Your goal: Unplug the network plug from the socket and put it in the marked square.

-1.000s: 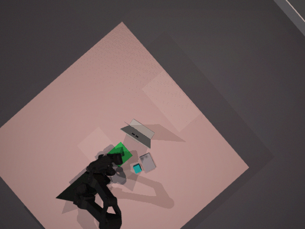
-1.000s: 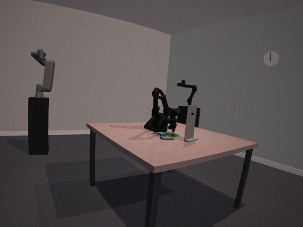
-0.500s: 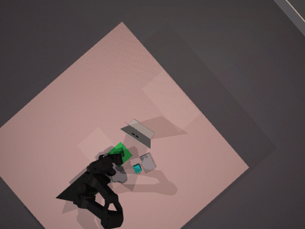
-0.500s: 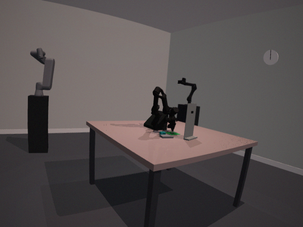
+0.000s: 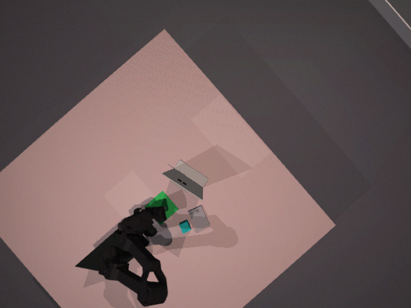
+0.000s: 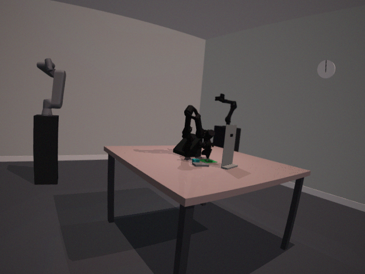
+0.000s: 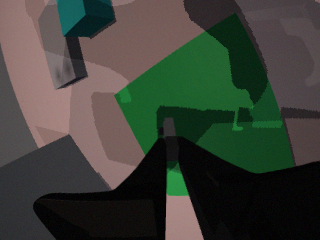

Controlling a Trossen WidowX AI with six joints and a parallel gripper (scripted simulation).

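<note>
The plug is a small dark grey piece between my fingertips in the wrist view. My gripper is shut on it and points down, low over the green marked square. I cannot tell whether the plug touches the table. The tab on the plug is too small to make out. The upright panel stands beyond the square, with its dark socket opening empty. In the top view the hand largely hides the plug.
A cyan block and a flat grey box lie beside the square. The panel's foot rests on the pink table. Other arms stand in the background in the exterior view.
</note>
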